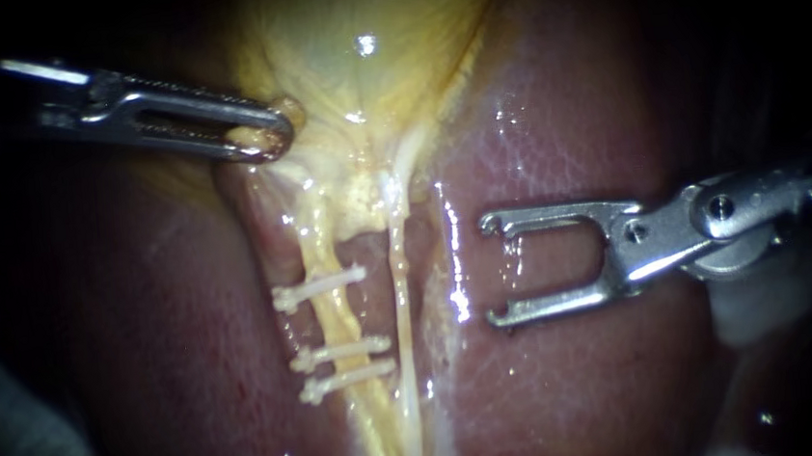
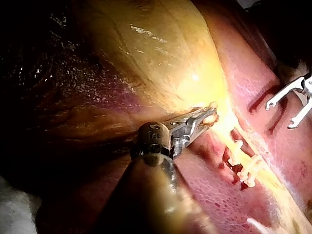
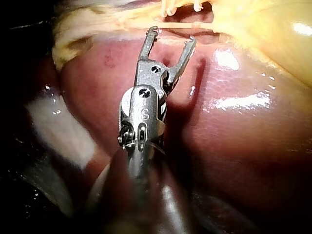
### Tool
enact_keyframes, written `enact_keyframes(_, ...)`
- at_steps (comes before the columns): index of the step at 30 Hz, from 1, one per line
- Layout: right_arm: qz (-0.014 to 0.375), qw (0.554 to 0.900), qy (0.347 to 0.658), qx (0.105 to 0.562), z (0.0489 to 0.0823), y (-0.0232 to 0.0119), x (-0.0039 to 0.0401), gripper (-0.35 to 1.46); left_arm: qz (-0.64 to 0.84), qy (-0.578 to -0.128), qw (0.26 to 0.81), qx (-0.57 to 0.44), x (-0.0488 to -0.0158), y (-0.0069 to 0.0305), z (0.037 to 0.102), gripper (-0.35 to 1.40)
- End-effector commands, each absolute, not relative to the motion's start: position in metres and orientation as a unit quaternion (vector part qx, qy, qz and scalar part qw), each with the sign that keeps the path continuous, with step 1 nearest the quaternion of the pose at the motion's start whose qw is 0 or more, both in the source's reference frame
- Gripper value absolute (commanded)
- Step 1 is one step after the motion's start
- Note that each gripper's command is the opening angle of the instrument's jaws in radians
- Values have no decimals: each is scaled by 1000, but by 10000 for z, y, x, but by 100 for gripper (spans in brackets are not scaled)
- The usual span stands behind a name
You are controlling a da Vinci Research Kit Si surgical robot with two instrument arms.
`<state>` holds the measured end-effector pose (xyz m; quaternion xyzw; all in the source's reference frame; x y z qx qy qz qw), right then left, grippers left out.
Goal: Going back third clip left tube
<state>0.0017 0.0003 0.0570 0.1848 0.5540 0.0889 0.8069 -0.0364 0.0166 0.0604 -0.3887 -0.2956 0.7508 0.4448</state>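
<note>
- Reddish liver [image 1: 564, 148] is lying under three white clips [image 1: 319, 290] crossing the pale left tube [image 1: 316, 254].
- Right instrument [image 1: 494, 270] is hovering beside them, jaws wide.
- Left instrument [image 1: 273, 132] is pinching yellow gallbladder [image 1: 361, 28].

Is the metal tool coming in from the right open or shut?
Open: the right instrument has its claw spread wide, gripping nothing; only liver shows in the gap.

Light pools centrally, glare glints on the wet liver [image 1: 564, 148], and the edges fall dark.
</note>
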Motion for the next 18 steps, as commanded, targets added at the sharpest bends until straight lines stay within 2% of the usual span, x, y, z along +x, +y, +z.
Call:
enact_keyframes(1, 89, 807, 554, 185, 570, 3, 17, 50, 752, -295, 443, -389, -366, 166, 609, -35)
enact_keyframes(9, 87, 807, 555, 185, 567, 7, 13, 50, 753, -297, 440, -389, -382, 166, 628, -35)
enact_keyframes(18, 86, 806, 555, 187, 566, 7, 14, 50, 753, -298, 439, -389, -378, 167, 626, -35)
